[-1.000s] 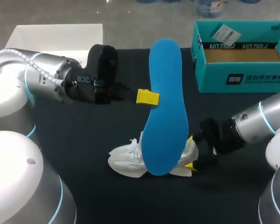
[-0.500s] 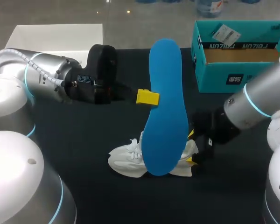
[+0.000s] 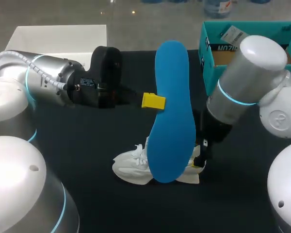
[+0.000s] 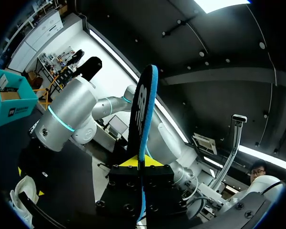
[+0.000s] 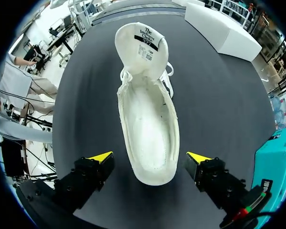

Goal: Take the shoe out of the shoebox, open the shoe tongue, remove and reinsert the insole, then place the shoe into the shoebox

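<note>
Risk: insole (image 3: 172, 111), pinched upright in L tool (image 4: 140, 161), hangs over shoe (image 5: 148, 129) nr table's (image 3: 87, 160) middle; R tool (image 5: 150, 158) wide astride heel, no grip, so shoe could skid during reinsertion.

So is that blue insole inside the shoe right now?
Out. The left pincer grips the blue insole between its fingers; the right wrist view shows the white shoe bare inside.

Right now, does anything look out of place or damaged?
Nothing stands out. The blue insole is clamped upright in the left gripper over the white shoe; the right gripper stands open astride its heel.
</note>
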Controlling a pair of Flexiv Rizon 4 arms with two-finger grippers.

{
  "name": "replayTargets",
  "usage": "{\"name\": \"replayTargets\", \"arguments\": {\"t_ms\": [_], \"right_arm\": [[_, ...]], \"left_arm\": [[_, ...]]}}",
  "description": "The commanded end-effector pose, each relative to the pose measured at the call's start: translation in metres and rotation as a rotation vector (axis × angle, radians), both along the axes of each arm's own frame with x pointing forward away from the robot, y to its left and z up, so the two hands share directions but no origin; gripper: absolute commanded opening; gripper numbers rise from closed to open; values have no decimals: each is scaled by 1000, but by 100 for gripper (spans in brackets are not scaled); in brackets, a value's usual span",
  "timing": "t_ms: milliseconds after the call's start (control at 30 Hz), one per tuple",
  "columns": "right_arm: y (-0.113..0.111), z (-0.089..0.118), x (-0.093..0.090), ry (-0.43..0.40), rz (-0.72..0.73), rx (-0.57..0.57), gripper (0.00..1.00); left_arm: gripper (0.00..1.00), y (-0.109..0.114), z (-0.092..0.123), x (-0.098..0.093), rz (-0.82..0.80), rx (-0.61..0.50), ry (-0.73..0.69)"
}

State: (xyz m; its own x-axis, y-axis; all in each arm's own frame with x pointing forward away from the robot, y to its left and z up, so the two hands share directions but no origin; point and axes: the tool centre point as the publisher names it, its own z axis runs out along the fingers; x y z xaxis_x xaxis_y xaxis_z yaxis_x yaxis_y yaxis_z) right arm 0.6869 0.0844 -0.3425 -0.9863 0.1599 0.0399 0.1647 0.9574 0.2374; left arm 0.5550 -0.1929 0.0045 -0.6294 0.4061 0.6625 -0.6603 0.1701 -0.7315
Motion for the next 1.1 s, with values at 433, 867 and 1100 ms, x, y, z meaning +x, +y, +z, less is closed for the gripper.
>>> {"name": "replayTargets", "arguments": {"t_ms": [433, 867, 1100], "right_arm": [[2, 7, -1, 27, 23, -285, 100], [4, 7, -6, 18, 19, -247, 100], [4, 7, -6, 18, 19, -247, 100]], "left_arm": [[0, -1, -1, -1, 2, -3, 1], [0, -1, -1, -1, 2, -3, 1], [0, -1, -1, -1, 2, -3, 1]]}}
